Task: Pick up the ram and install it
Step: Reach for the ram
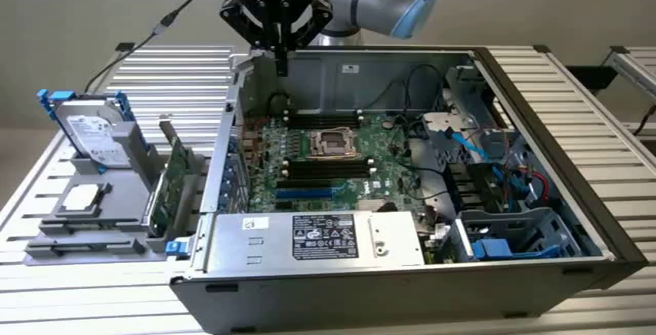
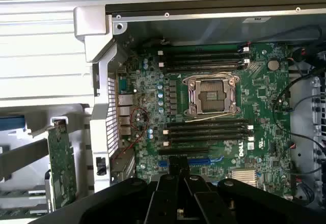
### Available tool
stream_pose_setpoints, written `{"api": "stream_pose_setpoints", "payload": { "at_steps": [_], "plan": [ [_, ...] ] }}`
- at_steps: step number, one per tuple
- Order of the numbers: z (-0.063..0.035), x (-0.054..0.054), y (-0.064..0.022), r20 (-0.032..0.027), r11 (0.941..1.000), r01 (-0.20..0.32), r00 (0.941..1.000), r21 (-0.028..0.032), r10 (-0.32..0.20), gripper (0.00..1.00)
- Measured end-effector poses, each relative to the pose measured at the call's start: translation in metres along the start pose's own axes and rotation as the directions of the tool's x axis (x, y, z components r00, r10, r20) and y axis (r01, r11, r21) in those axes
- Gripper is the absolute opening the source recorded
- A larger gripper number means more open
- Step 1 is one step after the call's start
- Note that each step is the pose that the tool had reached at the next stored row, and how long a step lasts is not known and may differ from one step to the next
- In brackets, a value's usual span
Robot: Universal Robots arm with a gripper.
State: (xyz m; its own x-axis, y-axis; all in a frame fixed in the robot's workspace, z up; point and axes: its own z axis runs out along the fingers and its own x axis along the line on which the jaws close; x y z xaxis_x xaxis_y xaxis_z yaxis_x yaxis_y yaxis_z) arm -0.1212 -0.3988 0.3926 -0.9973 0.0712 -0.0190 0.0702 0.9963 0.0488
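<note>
Ram: not in the jaws and not seated in any memory slot. It is judged to be the green board standing on edge in the grey rack, just outside the case wall on the exterior view's left. Whether that board is the ram or a wider card cannot be told.
Gripper: jaws clenched on nothing. It hangs above the motherboard, on the side toward the rack, and looks down on it.
Step in hand: pick not yet made; install not begun.
Next move calls for: jaws parted before descent, fingers square across the board's top edge, and a straight lift clear of the rack.
Memory slots: two banks, one on each side of the CPU socket. The marked bank has four black slots; the other is harder to count. All look vacant.
CPU socket: one.
Hard drive: one, with blue rails, at the rack's far end.
Power supply: one, along the case's near wall.
Arm: one. Gripper: one.
</note>
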Motion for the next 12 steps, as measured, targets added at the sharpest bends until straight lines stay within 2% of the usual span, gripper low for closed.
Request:
{"api": "stream_pose_setpoints", "payload": {
  "at_steps": [9,12],
  "plan": [
    [0.0,0.0001,0.0,-0.0001,1.0,0.0,1.0,0.0,0.0,0.11],
    [0.0,0.0077,-0.0017,-0.0005,1.0,0.0,1.0,0.0002,0.0,0.11]
  ]
}}
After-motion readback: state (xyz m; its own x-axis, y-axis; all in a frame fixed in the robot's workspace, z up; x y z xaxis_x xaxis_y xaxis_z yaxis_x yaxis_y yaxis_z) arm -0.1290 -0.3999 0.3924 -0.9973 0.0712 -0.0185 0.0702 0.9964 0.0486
